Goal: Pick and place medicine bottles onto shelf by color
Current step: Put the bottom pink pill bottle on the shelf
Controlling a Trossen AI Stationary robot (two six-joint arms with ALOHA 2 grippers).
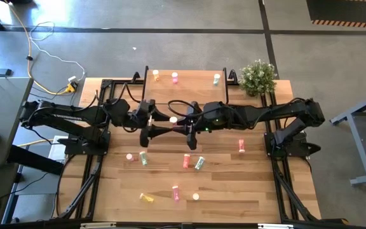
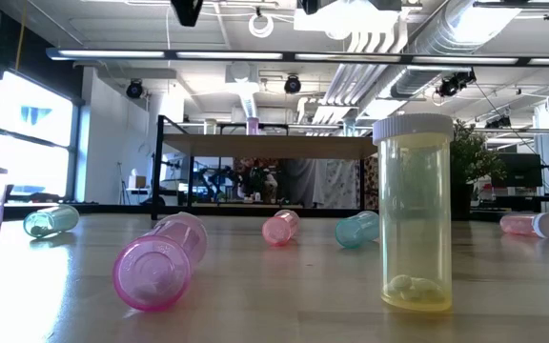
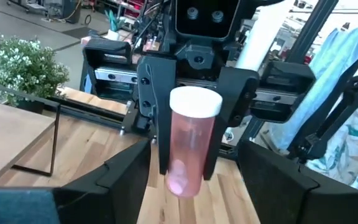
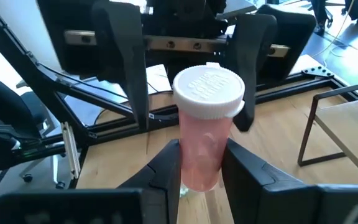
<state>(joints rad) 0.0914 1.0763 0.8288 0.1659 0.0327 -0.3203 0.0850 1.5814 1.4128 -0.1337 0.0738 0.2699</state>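
Near the centre of the high view, the two dark arms are meeting above the wood-plank tabletop [image 1: 234, 184], and a translucent pink cylindrical medicine bottle with a white cap [image 4: 205, 134] is passing from one to the other. The right gripper [image 4: 199, 163] is pinching the bottle's lower body between its two fingers, holding it upright. The left gripper [image 3: 191, 180] is standing spread, its dark fingers well clear on either side of the bottle, so the hand-over is still to come.

To do this step well, the left arm should be moving in to the bottle, closing both fingers on it so nothing tilts it. The right gripper should be holding its squeeze steady until the other has gripped the bottle, then opening.

The small raised light-wood shelf on thin dark legs [image 1: 192, 79] sits at the upper centre of the high view, already carrying a few tiny bottles; one seems pink, though they are too small to judge surely. The held bottle probably belongs beside that one. Other bottles are lying scattered across the lower part of the table.
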